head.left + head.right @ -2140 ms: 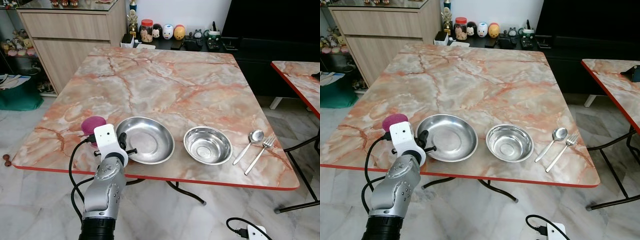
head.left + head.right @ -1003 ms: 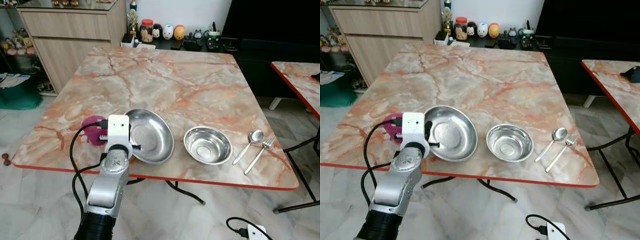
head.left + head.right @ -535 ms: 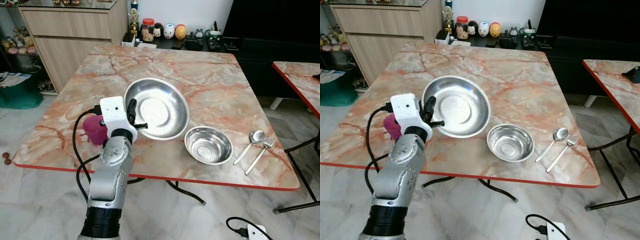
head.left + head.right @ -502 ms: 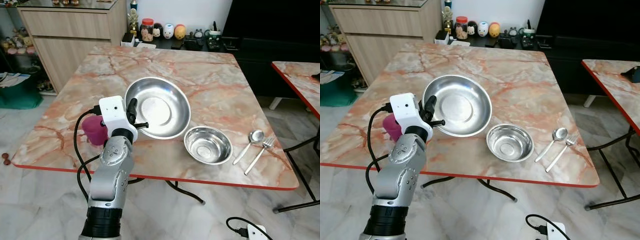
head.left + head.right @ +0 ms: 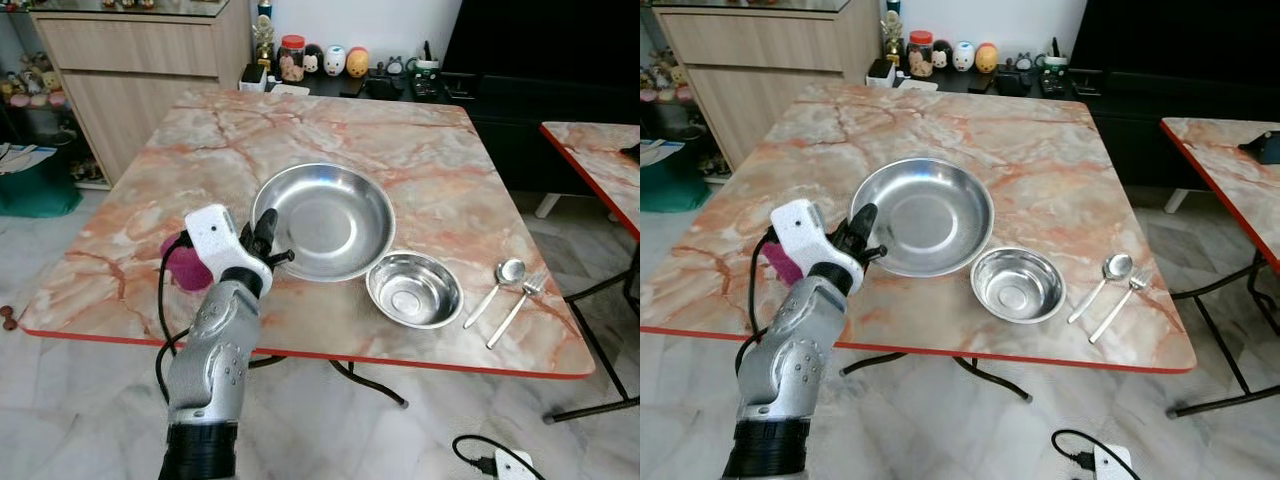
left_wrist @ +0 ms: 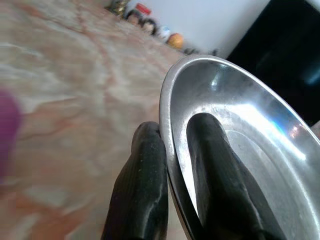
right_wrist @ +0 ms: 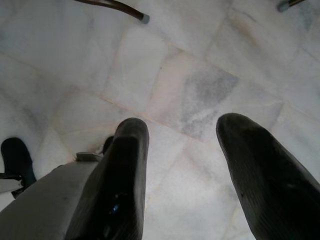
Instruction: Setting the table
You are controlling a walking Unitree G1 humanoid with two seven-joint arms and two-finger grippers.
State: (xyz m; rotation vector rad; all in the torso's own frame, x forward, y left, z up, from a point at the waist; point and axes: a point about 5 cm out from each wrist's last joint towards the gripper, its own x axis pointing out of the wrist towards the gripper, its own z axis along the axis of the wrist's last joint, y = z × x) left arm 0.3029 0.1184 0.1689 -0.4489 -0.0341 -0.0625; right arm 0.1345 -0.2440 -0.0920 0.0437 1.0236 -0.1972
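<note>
On the counter [image 5: 330,120]: cup [image 5: 185,268] far left, then small bowl [image 5: 414,289], spoon [image 5: 497,283], fork [image 5: 518,303] rightmost; large dish held above the counter.

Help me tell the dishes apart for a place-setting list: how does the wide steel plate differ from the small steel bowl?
The wide steel plate is larger and shallower; the small steel bowl is narrower and deeper. The plate is pinched at its rim by the left gripper; the bowl sits free on the table. The bowl lies nearer the spoon and fork. Both are shiny and empty.
</note>
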